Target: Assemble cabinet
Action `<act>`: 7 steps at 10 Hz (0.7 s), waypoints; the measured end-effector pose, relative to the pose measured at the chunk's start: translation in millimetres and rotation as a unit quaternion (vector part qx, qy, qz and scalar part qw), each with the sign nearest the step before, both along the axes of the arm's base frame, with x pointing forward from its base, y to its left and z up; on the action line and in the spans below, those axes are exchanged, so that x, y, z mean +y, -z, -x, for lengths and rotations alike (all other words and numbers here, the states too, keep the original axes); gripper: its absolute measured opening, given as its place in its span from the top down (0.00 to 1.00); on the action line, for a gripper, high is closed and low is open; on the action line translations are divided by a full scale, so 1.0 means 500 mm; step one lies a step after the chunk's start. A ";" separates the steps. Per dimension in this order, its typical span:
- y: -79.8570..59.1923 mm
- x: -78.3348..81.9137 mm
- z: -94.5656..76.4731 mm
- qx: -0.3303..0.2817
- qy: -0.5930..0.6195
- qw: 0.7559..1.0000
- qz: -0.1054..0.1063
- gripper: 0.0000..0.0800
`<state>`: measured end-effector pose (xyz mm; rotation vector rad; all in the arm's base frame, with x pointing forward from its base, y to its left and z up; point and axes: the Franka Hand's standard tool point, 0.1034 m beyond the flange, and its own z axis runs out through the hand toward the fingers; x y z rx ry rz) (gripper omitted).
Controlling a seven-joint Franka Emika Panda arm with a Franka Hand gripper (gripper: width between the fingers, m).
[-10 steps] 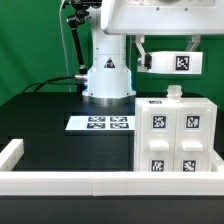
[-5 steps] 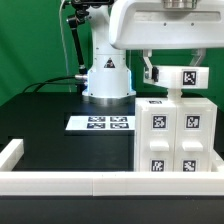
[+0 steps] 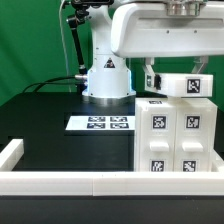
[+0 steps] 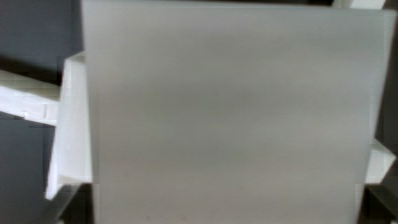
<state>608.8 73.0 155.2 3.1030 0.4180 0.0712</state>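
Observation:
The cabinet is a white box with tagged front panels at the exterior view's right. My gripper is shut on a flat white top panel with a tag on its face. It holds the panel just above the cabinet's top, with almost no gap. In the wrist view the panel fills nearly the whole picture. Dark finger edges show beside it, and the cabinet below is mostly hidden.
The marker board lies on the black table left of the cabinet. The arm's white base stands behind it. A low white border rail runs along the front and the left edge.
My gripper has come down with the white panel, from well above the cabinet to just over its top. The cabinet has not moved.

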 end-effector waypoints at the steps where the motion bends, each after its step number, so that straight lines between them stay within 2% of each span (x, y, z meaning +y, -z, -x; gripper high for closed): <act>1: 0.006 0.001 -0.001 0.001 -0.001 1.000 0.000 0.30; 7: 0.006 0.000 -0.006 -0.008 0.000 1.000 -0.001 0.30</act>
